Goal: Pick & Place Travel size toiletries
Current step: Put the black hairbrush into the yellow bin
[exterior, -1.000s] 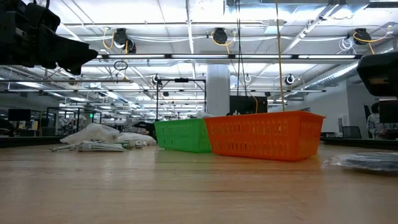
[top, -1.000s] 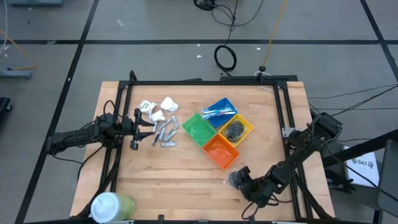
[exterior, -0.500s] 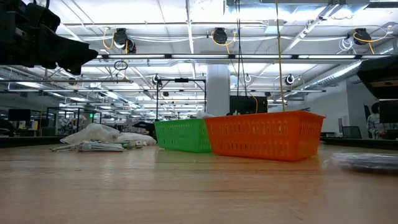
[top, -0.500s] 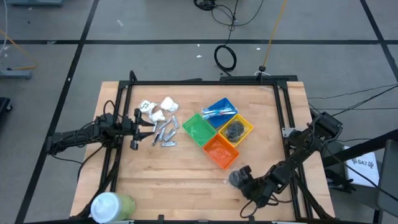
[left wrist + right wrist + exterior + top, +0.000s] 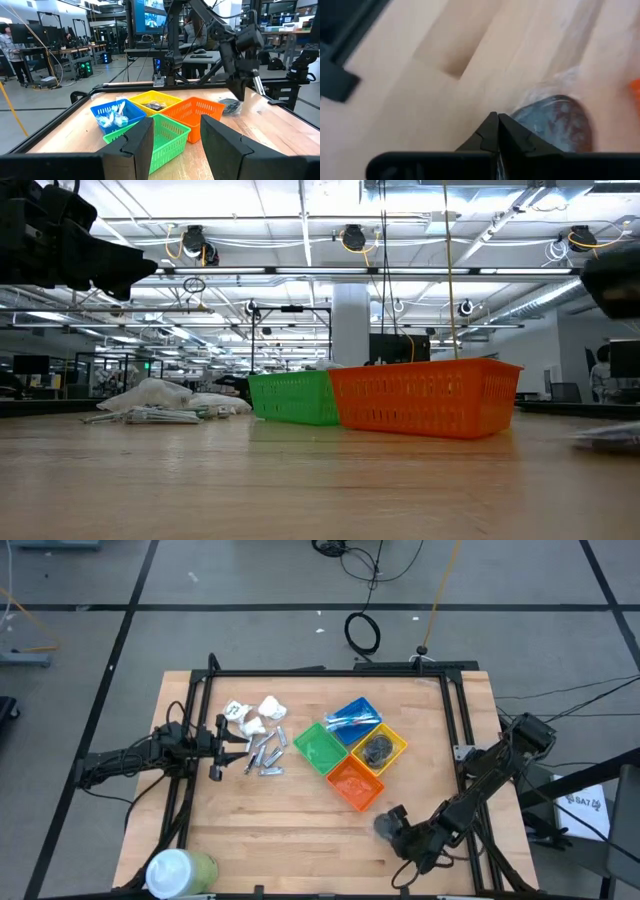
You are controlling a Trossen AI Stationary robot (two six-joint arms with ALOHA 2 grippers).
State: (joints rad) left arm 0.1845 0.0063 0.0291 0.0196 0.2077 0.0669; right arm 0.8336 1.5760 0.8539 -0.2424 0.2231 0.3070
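Note:
My right gripper (image 5: 388, 827) is near the table's near right, shut at a dark grey round wad (image 5: 555, 125) in clear wrap, also seen as the wad (image 5: 610, 438) in the low view. My left gripper (image 5: 238, 742) stands open on the left, with nothing between its fingers (image 5: 175, 145). It points at short silver pieces (image 5: 265, 753) lying on the wood. White lumpy packets (image 5: 255, 716) lie just beyond them. Blue-and-white sticks lie in the blue bin (image 5: 352, 714), and dark wads in the yellow bin (image 5: 377, 746). My right gripper pinches the edge of the wad's clear wrap (image 5: 520, 120) between its two fingertips, slanting down at it. The dark wad itself lies just past the tips. Whether it is lifted clear of the table I cannot tell.
Four bins stand joined at the table's middle: blue, yellow, green (image 5: 318, 745) and orange (image 5: 355, 783). A large green-and-white cylinder (image 5: 180, 870) lies at the near left corner. A black frame (image 5: 450, 710) runs around the table. Bare wood lies between the bins and the near edge.
My right gripper has shifted a little toward the table's right edge, and the wrapped dark wad has gone with it, sliding right in the low view.

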